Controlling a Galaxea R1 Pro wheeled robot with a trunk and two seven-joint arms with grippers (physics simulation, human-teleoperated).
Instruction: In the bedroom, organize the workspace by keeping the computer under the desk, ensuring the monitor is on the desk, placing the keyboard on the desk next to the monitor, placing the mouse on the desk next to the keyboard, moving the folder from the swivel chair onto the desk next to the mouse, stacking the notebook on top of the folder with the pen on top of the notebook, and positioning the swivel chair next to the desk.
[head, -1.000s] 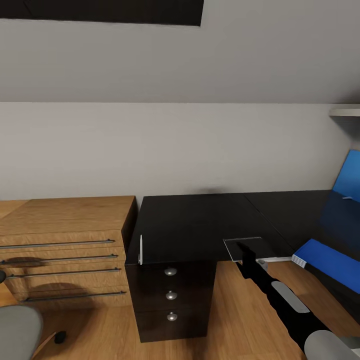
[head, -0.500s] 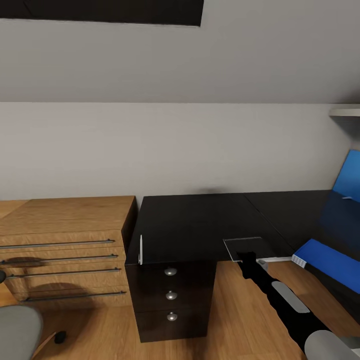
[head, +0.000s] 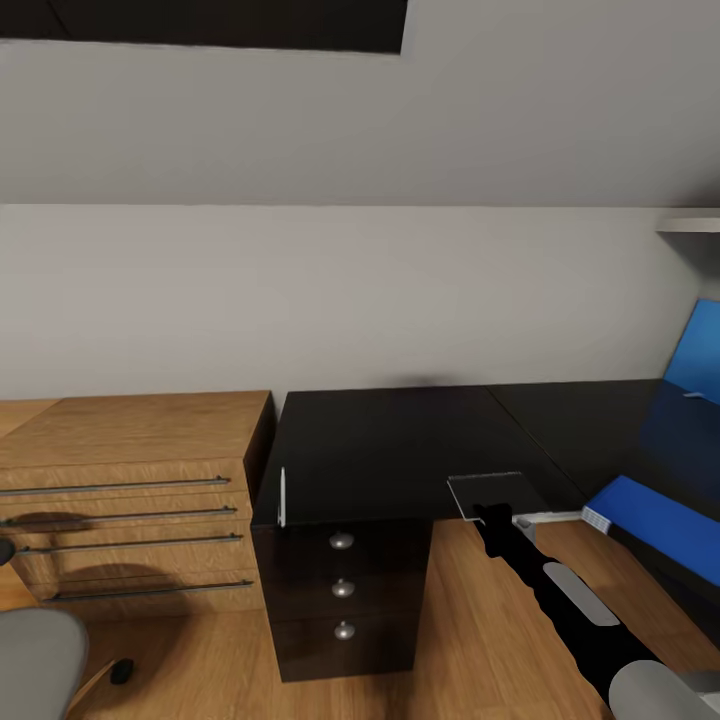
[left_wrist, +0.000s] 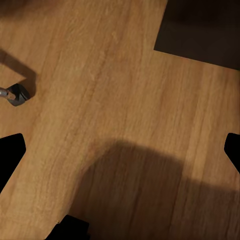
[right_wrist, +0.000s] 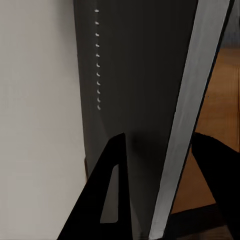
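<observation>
At desk front edge: the right gripper (head: 490, 514) grips the notebook (head: 497, 494), a thin dark grey rectangle, by its near edge.
Notebook pose: held about level, just over the black top of the desk (head: 400, 450) near its front edge; long axis runs left to right, along the desk's front edge.
Right wrist view: notebook's dark face is seen lengthwise between the two black fingers (right_wrist: 107, 200), a row of small binding marks along one long side, pale edge strip on the other.
Folder: bright blue folder (head: 655, 520) lies flat on the desk's right wing, white page edges facing the notebook, just beside it.
Pen: thin pale pen (head: 282, 496) lies on the desk's front left corner, long axis pointing toward the wall, above the drawer unit (head: 343, 590).
Monitor: blue-lit screen (head: 697, 355) at far right, partly out of frame.
Swivel chair: grey seat (head: 35, 660) at lower left, one castor (head: 121, 672) on the wooden floor (left_wrist: 120, 100).
Left gripper: its fingertips (left_wrist: 10, 155) are spread wide over bare floor, holding nothing.
Wooden chest of drawers (head: 130, 490): stands left of the desk.
</observation>
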